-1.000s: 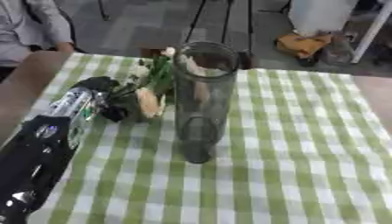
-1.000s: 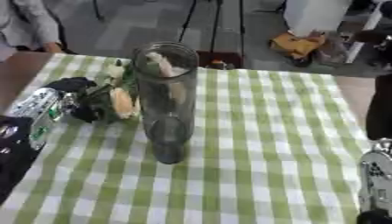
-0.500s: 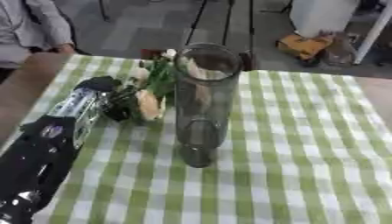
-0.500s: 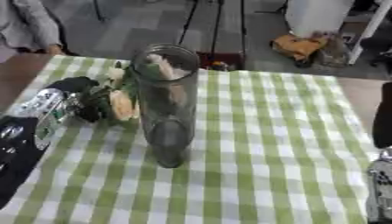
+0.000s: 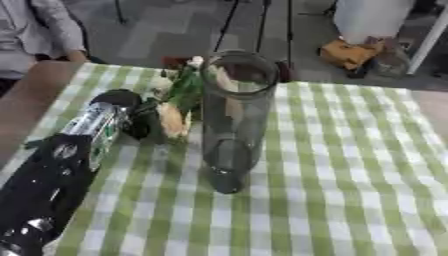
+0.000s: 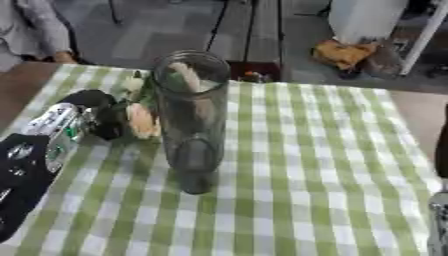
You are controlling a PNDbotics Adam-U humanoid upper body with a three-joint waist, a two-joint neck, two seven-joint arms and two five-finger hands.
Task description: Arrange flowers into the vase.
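Table point(image 5: 350, 190), green-and-white check cloth, carried the work; the cloth gave a flat bed for the tall clear vase point(image 5: 234, 120), which stood upright near centre, mouth open and clear of obstruction, presumably so stems could drop in from above. Vase appeared empty, though pale shapes showed through the glass and could not be placed as inside or behind. Left arm came in from the lower-left corner, forearm laid low and diagonal over the cloth, w/ the left hand point(image 5: 131, 117) at its far end, just beside the vase on its left. Flowers point(image 5: 175, 107), pale blooms w/ green leaves, sat at that hand and reached toward the vase rim; likely gathered there ready for lifting. Hand looked wrapped about the stems, but the fingers were dark and blurred, so cannot tell whether they were clenched on the stems or released. Right arm point(image 6: 440, 200) showed only as a dark sliver at the right edge of the right eye view; hand partly visible below it. Judgement: insertion not yet done.
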